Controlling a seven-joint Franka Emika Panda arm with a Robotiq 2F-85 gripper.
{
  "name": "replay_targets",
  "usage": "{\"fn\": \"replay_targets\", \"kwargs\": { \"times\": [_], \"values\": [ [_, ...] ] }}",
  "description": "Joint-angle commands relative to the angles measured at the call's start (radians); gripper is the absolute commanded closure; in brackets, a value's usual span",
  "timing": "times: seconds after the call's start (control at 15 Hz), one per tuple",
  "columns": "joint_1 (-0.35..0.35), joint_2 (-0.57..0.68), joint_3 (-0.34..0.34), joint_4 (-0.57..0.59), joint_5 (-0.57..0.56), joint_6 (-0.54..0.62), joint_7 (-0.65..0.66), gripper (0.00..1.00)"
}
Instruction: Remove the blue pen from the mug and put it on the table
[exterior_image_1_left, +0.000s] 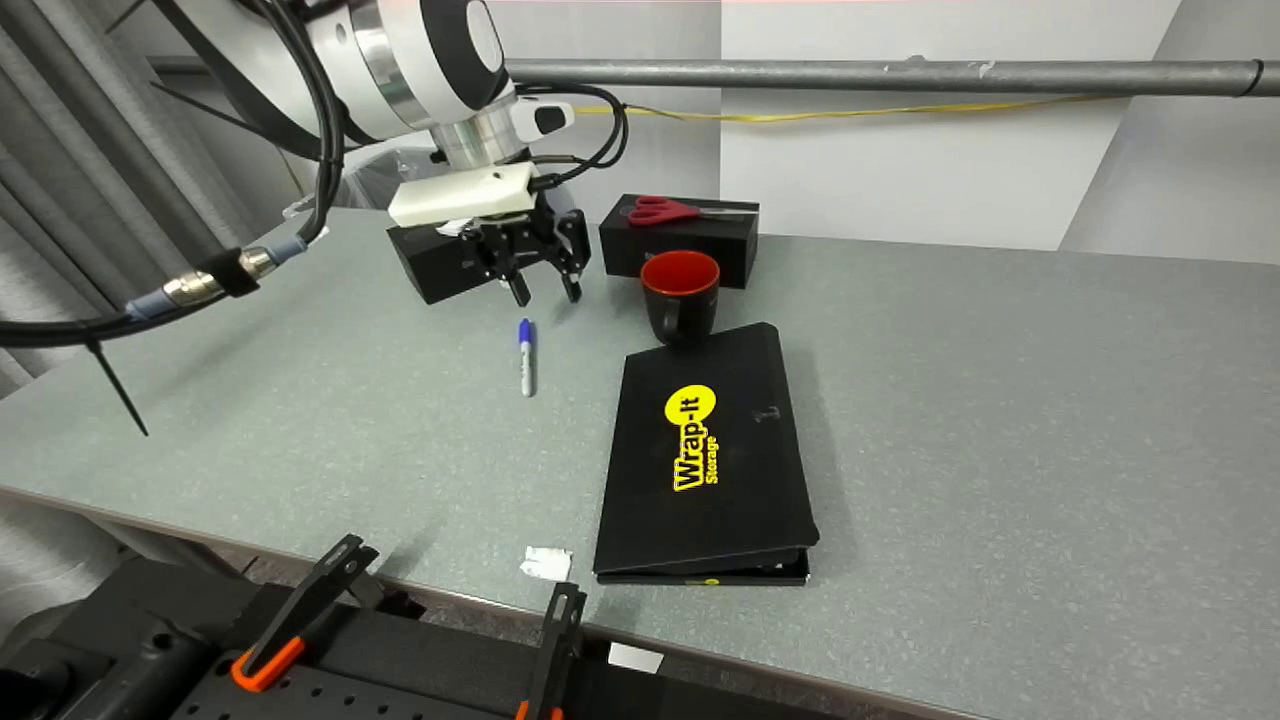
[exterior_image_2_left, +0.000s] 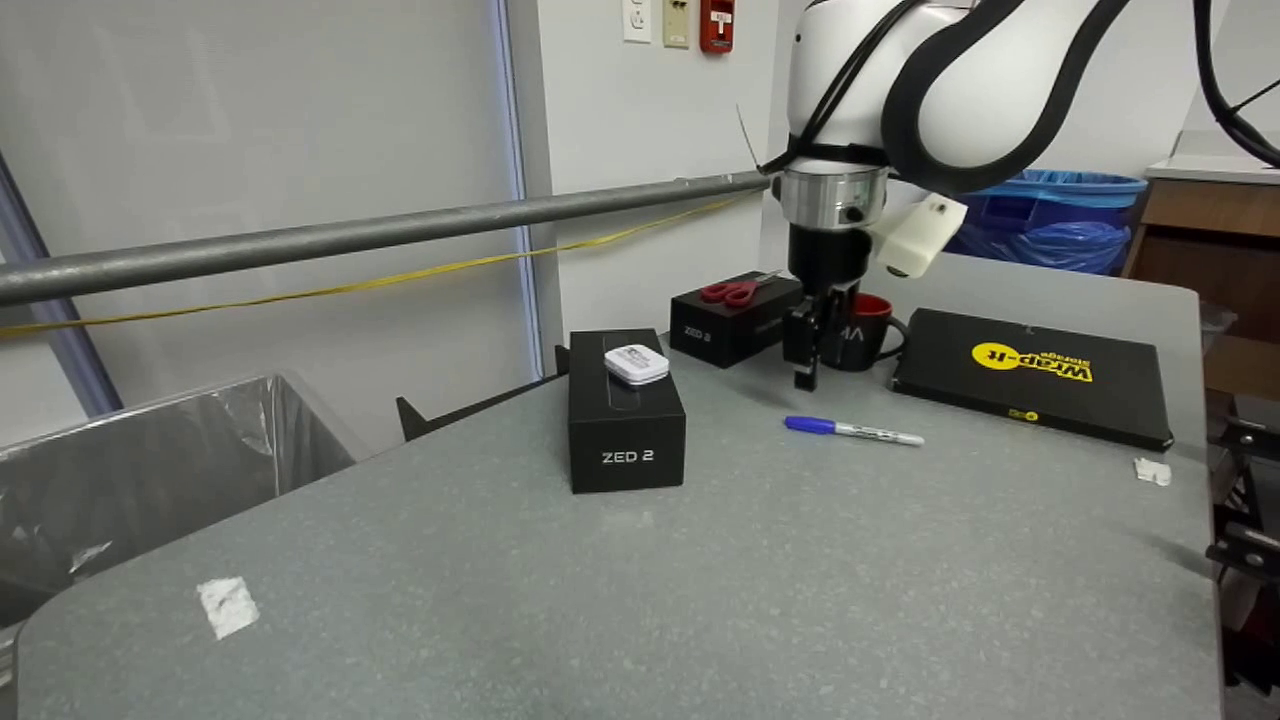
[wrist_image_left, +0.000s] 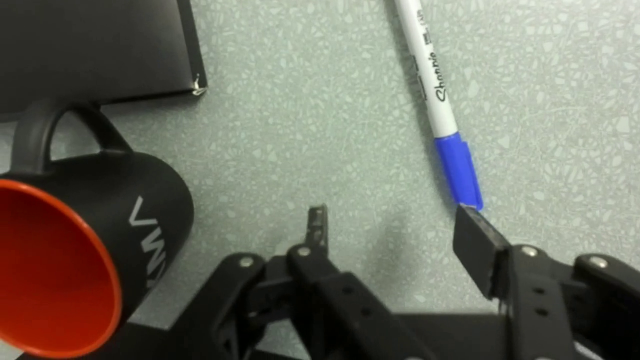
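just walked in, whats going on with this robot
A Franka Panda arm reaches over the grey table. Its end effector is open, holds nothing and hangs near the capped end of the blue Sharpie marker, which lies flat on the table. The black mug stands upright close by, next to the flat Wrap-It Storage box; its red inside, as far as it shows, has no marker in it. So getting the marker out and onto the table looks done.
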Motion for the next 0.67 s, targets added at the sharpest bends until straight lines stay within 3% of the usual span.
{"fn": "replay_targets", "kwargs": {
  "times": [0.0,0.27,0.33,0.6],
  "values": [
    [0.032,0.013,-0.031,0.031,-0.041,-0.016,0.016,0.01],
    [0.030,0.007,-0.028,0.041,-0.032,-0.050,0.000,0.00],
    [0.013,0.000,-0.013,0.013,-0.006,-0.006,-0.002,0.00],
    [0.014,0.000,-0.013,0.012,-0.006,-0.007,-0.002,0.00]
  ]
}}
